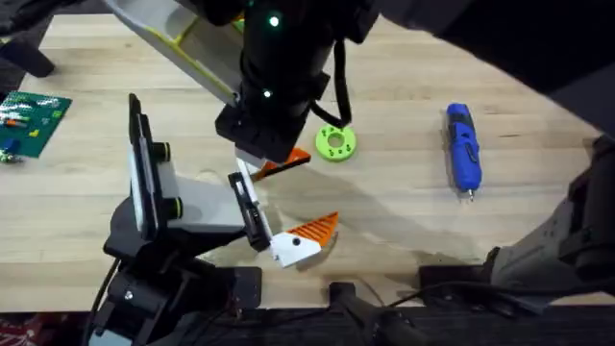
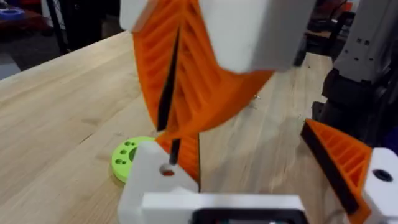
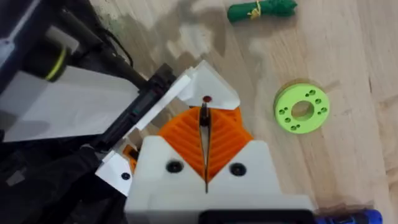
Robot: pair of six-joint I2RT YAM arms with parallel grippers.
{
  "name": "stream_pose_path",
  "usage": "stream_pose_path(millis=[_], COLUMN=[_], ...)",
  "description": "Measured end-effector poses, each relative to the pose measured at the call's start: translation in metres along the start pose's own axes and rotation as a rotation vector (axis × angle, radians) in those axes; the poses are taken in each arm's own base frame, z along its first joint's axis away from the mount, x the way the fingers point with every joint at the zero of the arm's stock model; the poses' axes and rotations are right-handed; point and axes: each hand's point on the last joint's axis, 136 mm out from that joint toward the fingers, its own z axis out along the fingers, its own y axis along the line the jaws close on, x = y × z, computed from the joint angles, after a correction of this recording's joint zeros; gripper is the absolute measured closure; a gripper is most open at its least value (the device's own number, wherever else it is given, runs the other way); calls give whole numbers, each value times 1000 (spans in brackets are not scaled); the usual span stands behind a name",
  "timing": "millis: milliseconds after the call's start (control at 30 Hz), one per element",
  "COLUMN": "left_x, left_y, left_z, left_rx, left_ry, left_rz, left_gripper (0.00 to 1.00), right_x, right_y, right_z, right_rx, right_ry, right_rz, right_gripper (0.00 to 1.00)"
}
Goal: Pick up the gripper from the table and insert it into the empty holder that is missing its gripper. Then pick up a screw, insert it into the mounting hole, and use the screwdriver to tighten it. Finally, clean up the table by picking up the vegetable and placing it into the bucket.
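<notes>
My right gripper point(image 3: 205, 127) point(image 2: 171, 93) point(image 1: 258, 152) is shut on a thin black screw point(image 3: 204, 119) point(image 2: 166, 99). The screw tip hangs just above the red-rimmed mounting hole point(image 2: 166, 169) point(image 3: 207, 99). That hole sits in the white gripper piece with an orange pad point(image 2: 149, 183) point(image 3: 214, 90), seated in the holder's black rail point(image 1: 252, 213) on my left wrist. My left gripper point(image 1: 319, 190) stands wide open; its other finger point(image 2: 339, 162) point(image 1: 306, 238) is apart. The blue screwdriver point(image 1: 462, 146) lies at the right. The green vegetable point(image 3: 261, 10) lies beyond. The bucket is out of view.
A green disc with holes point(image 1: 334, 142) point(image 3: 301, 110) point(image 2: 127, 155) lies just right of the work spot. A green circuit board point(image 1: 29, 120) sits at the far left. A pale slanted shape with yellow edging point(image 1: 178, 37) shows behind the raised right arm.
</notes>
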Motion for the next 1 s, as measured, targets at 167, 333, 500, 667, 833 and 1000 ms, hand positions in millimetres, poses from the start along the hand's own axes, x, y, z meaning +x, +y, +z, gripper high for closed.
stream_pose_path(millis=[167,333,500,667,833,1000], left_x=[0,0,0,0,0,0], left_y=[0,0,0,0,0,0], left_z=[0,0,0,0,0,0], left_rx=[0,0,0,0,0,0], left_ry=[0,0,0,0,0,0], left_rz=[0,0,0,0,0,0], left_gripper=[14,15,15,14,15,14], right_x=[0,0,-1,-1,0,0], right_y=[0,0,-1,-1,-1,-1], right_z=[0,2,11,13,13,13], right_rx=[0,-1,-2,-3,-3,-3], right_ry=[0,6,27,33,37,37], right_rz=[0,0,2,2,3,2], right_gripper=[989,989,989,989,989,989])
